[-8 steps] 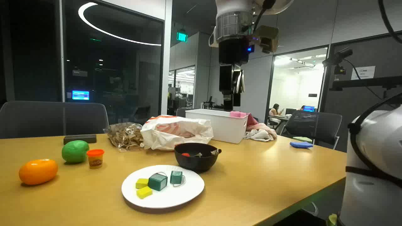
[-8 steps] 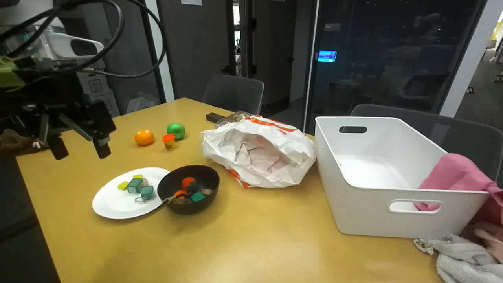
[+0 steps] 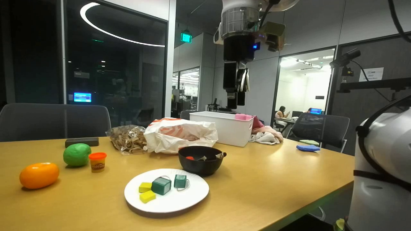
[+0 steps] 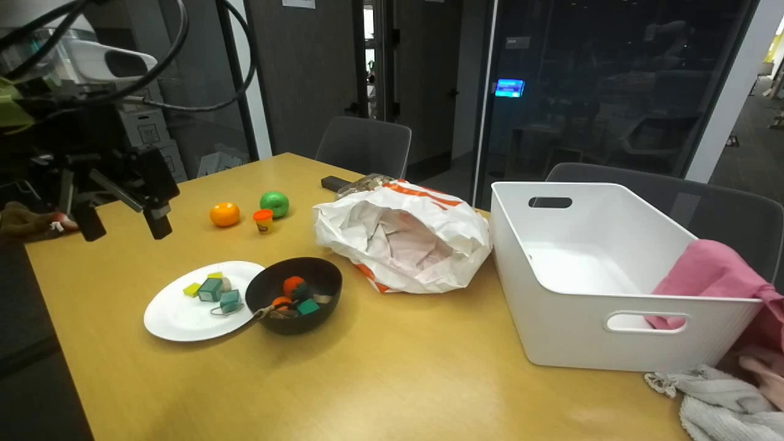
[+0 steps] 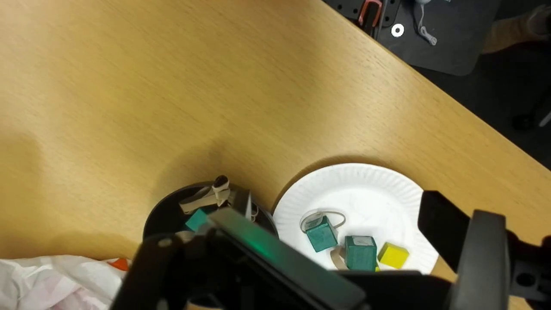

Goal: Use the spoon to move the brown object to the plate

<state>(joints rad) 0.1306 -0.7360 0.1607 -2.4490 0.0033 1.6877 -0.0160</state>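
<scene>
The white plate (image 3: 167,202) lies on the table; it also shows in an exterior view (image 4: 174,327) and in the wrist view (image 5: 357,176). On it are teal blocks (image 4: 210,289), yellow blocks (image 3: 147,196) and a small brown strip (image 5: 338,258). The dark bowl (image 4: 294,324) touches or nearly touches the plate and holds orange, teal and brownish pieces. What looks like the spoon's handle end (image 4: 263,311) sticks out over the bowl rim, also in the wrist view (image 5: 221,183); the rest is hidden. My gripper (image 4: 126,228) is open and empty, high above the table.
A white crumpled bag (image 3: 179,134) and a white bin (image 4: 612,331) with pink cloth stand beyond the bowl. An orange fruit (image 3: 39,175), a green fruit (image 3: 77,155) and a Play-Doh tub (image 3: 97,162) stand to one side. The table edge (image 5: 465,112) runs past the plate.
My gripper has risen slightly, still open. The plate, bowl and spoon have not moved.
</scene>
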